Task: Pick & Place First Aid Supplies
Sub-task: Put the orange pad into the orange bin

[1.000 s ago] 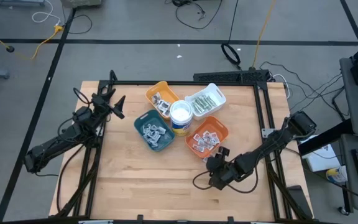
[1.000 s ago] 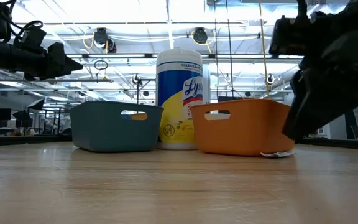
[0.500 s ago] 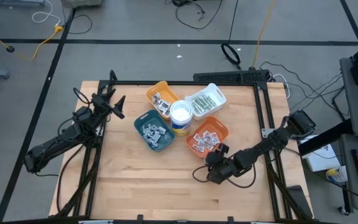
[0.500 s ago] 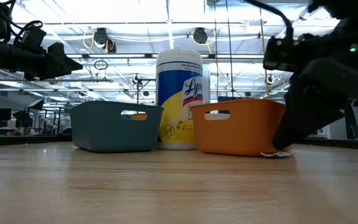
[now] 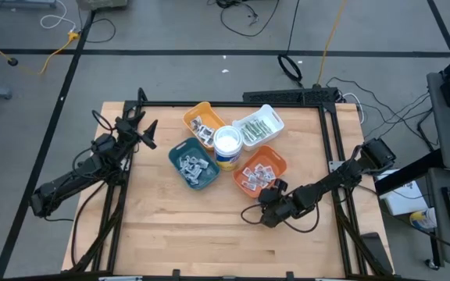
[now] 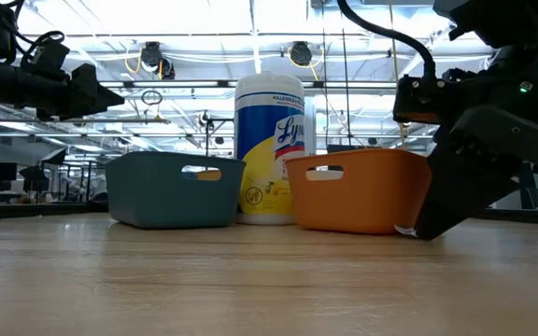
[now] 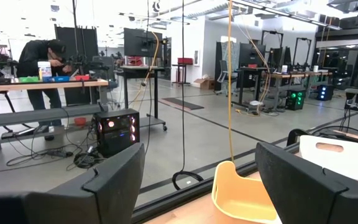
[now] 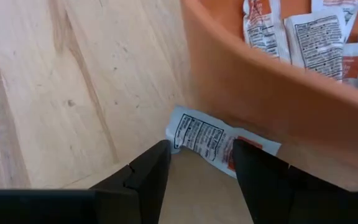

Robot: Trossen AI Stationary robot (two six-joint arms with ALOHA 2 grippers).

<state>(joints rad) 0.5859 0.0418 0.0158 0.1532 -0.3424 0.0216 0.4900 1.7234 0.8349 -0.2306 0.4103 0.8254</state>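
A white packet with black print and a red mark (image 8: pixel 210 138) lies flat on the table, against the near wall of the orange tray (image 8: pixel 272 93) that holds more such packets. My right gripper (image 8: pixel 199 154) is open and slants down over this loose packet, one fingertip at one end, the other over its printed part. In the low view the packet's edge (image 6: pixel 403 230) shows beside the gripper (image 6: pixel 426 224); from above the gripper (image 5: pixel 267 200) covers it. My left gripper (image 5: pixel 148 129) waits open above the table's far left, nothing between its fingers (image 7: pixel 114 183). My right gripper comes at the loose packet slanting down from the table's near right side, its fingers (image 8: pixel 151 171) along the packet's length. One fingertip stands right at the packet's end (image 8: pixel 174 132). Whether it touches the packet I cannot tell.
Behind the orange tray (image 5: pixel 261 169) stand a white tub (image 5: pixel 227 146), a teal tray (image 5: pixel 194 162), a yellow tray (image 5: pixel 203 122) and a white tray (image 5: pixel 258 127), all holding packets except the tub. Bare wood lies toward the table's near edge (image 5: pixel 209 234).
My right gripper has sunk toward the table and moved toward the orange tray's near wall, closing in on the loose packet, which has stayed where it lay.
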